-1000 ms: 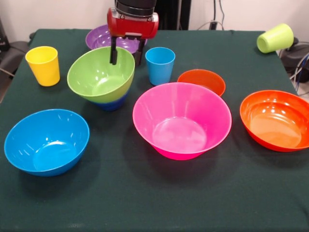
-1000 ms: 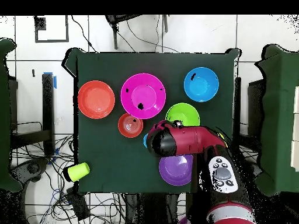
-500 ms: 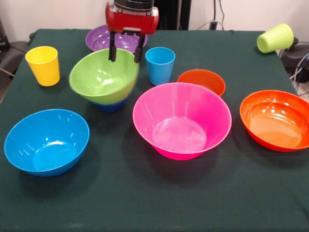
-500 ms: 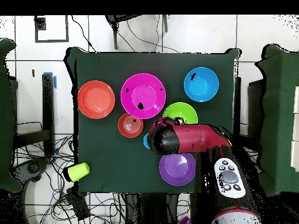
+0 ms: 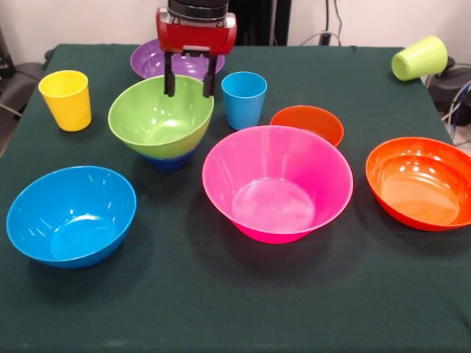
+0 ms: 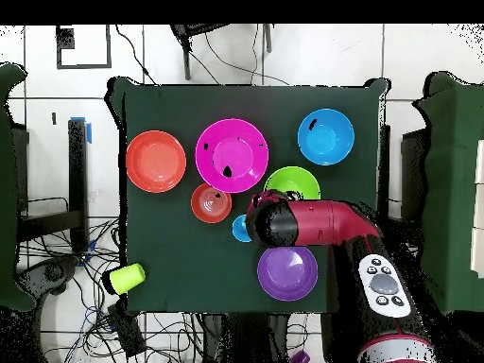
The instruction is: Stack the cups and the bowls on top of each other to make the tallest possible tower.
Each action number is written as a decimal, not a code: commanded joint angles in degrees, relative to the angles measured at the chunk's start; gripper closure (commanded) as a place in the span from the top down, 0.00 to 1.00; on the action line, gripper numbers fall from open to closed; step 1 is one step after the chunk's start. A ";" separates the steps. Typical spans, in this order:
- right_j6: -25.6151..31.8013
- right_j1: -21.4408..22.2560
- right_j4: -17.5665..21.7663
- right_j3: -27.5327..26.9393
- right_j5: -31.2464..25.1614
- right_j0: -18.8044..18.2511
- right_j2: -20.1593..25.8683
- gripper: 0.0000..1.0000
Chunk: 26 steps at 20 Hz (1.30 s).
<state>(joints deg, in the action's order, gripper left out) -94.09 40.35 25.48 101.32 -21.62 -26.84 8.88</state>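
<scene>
A: Where is the red and black gripper (image 5: pixel 190 83) sitting?

B: It is hanging over the far rim of the glossy lime green plastic bowl (image 5: pixel 160 116). Its two dark fingers are spread wide apart and holding nothing, with their tips reaching just past that rim from this angle.

A: And the tower itself?

B: The lime green bowl is resting in the small dark blue plastic bowl (image 5: pixel 170 157), towards the table's far edge and left of its middle. It is looking tilted towards the near left.

A: What should go on next?

B: I would judge a wide bowl. The purple plastic bowl (image 5: pixel 156 59) is lying just behind the stack, nearly at the far edge. The large light blue plastic bowl (image 5: pixel 71 215) is waiting by the near left corner.

A: How should the arm be handling it?

B: Gripping one rim wall and lowering it centred, because the base is narrow and may tip. The small light blue plastic tumbler (image 5: pixel 243 99) is standing just beside the stack, so I would be keeping clear of it.
</scene>
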 commanded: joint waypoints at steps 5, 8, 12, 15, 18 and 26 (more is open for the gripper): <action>2.42 -2.33 -0.91 1.55 -7.32 -1.11 7.82 1.00; 2.19 -2.10 -1.16 0.97 -8.31 -0.85 8.33 1.00; 2.01 -0.66 -2.19 1.35 -10.38 -0.84 8.94 1.00; 2.35 0.50 -2.67 1.92 -11.54 -1.24 9.38 1.00; 1.11 1.52 -3.58 1.69 -12.87 0.43 9.48 1.00; -0.23 3.26 -5.17 2.81 -13.91 1.64 9.67 1.00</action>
<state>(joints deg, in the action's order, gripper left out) -94.09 43.21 22.18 101.81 -29.58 -27.13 13.16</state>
